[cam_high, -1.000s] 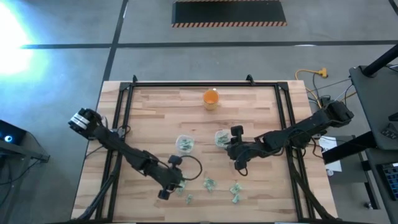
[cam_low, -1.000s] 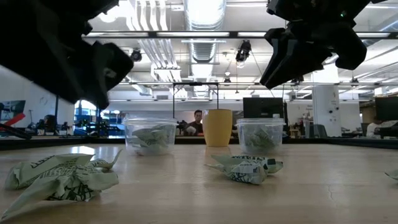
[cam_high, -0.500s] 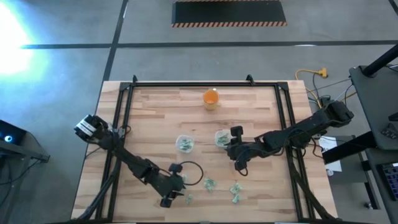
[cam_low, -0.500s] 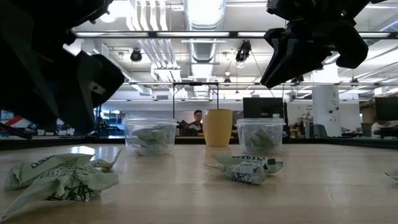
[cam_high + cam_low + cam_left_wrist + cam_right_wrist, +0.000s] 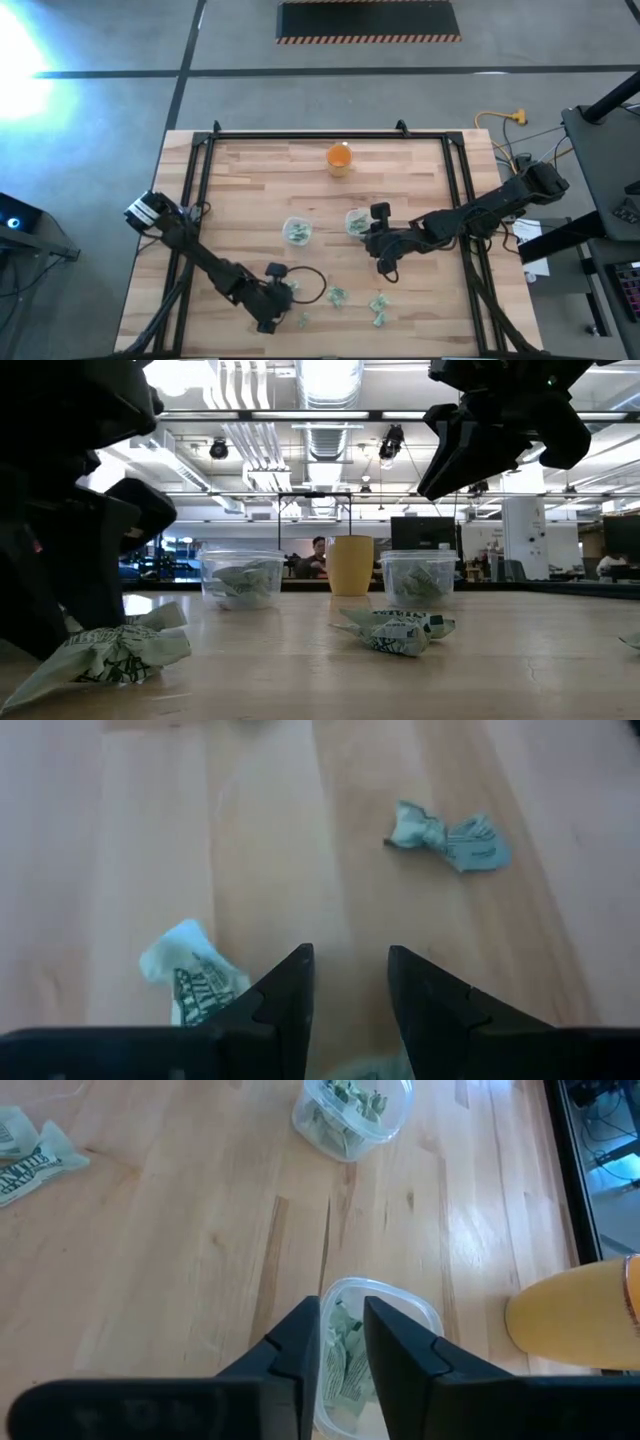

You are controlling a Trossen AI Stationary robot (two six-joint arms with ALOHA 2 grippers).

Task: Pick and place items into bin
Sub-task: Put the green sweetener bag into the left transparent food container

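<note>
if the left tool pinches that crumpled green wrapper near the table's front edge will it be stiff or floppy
Probably floppy: the wrapper looks like thin, creased film with twisted ends, so it should crush between the left tool's fingers. Likely very light, so a nudge may slide it. Unlikely to roll, given its flattened, irregular shape.

Crumpled pale green items (image 5: 338,295) scattered on wood.

The table (image 5: 250,190) is pale butcher-block wood, planked, smooth with a soft sheen, framed by black metal rails (image 5: 205,160). The items (image 5: 110,652) look like crumpled printed paper, matt and creased. Two tubs (image 5: 352,1115) are thin clear plastic, glossy, with ribbed rims. The cup (image 5: 575,1320) is orange and smooth, probably translucent plastic. The fingers (image 5: 290,1005) of the left pincer (image 5: 345,990) are dark, matt, hard moulded plastic by their look.
</note>
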